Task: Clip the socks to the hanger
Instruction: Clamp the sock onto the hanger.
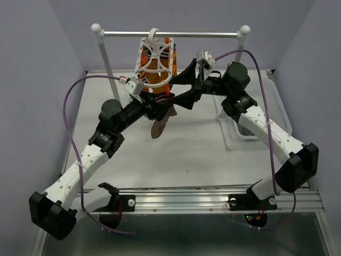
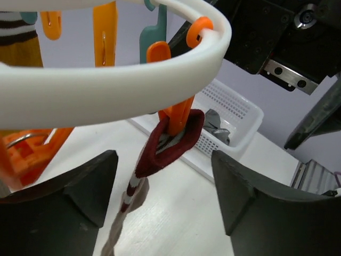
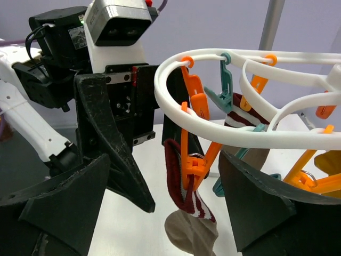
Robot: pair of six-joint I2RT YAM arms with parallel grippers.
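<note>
The white hanger (image 1: 154, 56) hangs from the rail with mustard-orange socks (image 1: 154, 76) clipped inside it. An orange clip (image 3: 194, 166) on its ring (image 3: 176, 109) pinches the dark red, white-striped cuff of a tan sock (image 3: 187, 186), which hangs free below the ring (image 1: 161, 125). My left gripper (image 2: 160, 200) is open, its fingers either side of this sock (image 2: 173, 144) and clear of it. My right gripper (image 3: 165, 205) is open too, straddling the clip and sock without touching. Both grippers meet under the hanger, left (image 1: 171, 102) and right (image 1: 187, 80).
A silver rail (image 1: 170, 34) on white posts carries the hanger. A white plastic basket (image 2: 234, 109) holding a grey sock (image 2: 216, 124) stands on the table's right side. Teal and orange clips (image 3: 226, 80) dangle around the ring. The left gripper's black fingers (image 3: 106, 133) are close in front of the right wrist camera.
</note>
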